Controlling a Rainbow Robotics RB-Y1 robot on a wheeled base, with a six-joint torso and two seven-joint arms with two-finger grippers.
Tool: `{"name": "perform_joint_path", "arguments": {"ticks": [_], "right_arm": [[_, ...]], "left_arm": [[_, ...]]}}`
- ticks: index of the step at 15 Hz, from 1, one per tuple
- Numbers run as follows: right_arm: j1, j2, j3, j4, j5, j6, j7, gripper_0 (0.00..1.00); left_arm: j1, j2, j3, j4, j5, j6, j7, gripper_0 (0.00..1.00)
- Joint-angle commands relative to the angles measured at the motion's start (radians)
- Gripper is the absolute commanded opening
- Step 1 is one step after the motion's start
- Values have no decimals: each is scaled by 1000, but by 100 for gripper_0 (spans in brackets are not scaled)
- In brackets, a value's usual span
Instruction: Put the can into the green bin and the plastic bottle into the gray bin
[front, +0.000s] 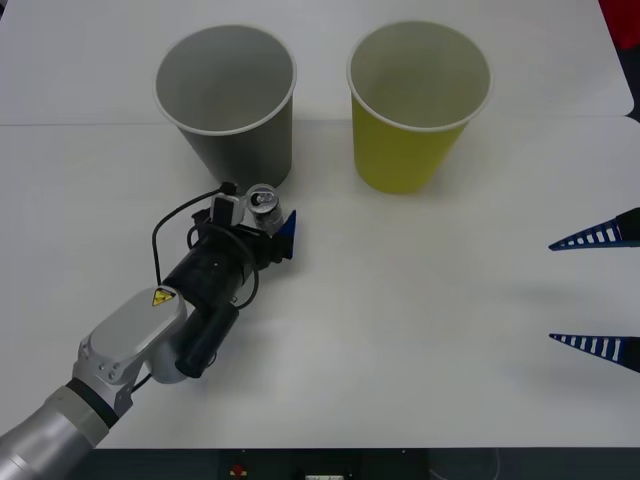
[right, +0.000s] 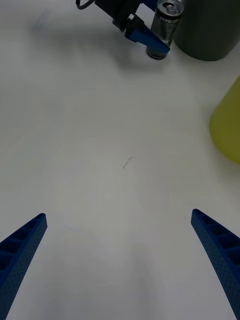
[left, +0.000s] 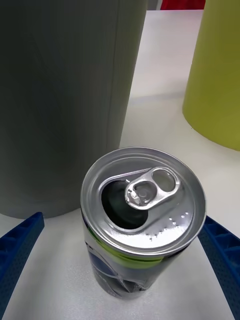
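Here the can (left: 143, 210) stands upright between the left hand's (front: 262, 222) spread, non-touching fingers.

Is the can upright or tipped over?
Upright: the can stands on the table with its pull-tab top facing up, between the left tool's open fingers.

The can (left: 144, 200) is shiny brushed metal with a glossy printed side. The gray bin (front: 228, 100) and green bin (front: 415, 100) look matt and smooth, the table (front: 420, 300) matt white.

bright, even light | soft shadows — glare on can (left: 144, 200) top
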Motion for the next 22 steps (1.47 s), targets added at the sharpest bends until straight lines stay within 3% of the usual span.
{"name": "perform_joint_path", "arguments": {"ticks": [1, 2, 3, 4, 5, 17, 22], "right_arm": [[0, 0, 0, 0, 0, 0, 0, 100], [0, 0, 0, 0, 0, 0, 0, 100], [0, 0, 0, 0, 0, 0, 0, 100], [0, 0, 0, 0, 0, 0, 0, 100], [0, 0, 0, 0, 0, 0, 0, 100], [0, 0, 0, 0, 0, 0, 0, 100], [0, 0, 0, 0, 0, 0, 0, 100]], "left_arm": [[-2, -2, 0, 3, -9, 3, 7, 100], [-2, 0, 0, 3, -10, 3, 7, 100], [-2, 0, 0, 2, -21, 3, 9, 72], [-2, 0, 0, 3, -35, 3, 12, 12], [-2, 0, 0, 2, -49, 3, 15, 0], [10, 6, -3, 0, -82, -22, 41, 0], [76, 82, -5, -93, -81, -135, 75, 0]]}}
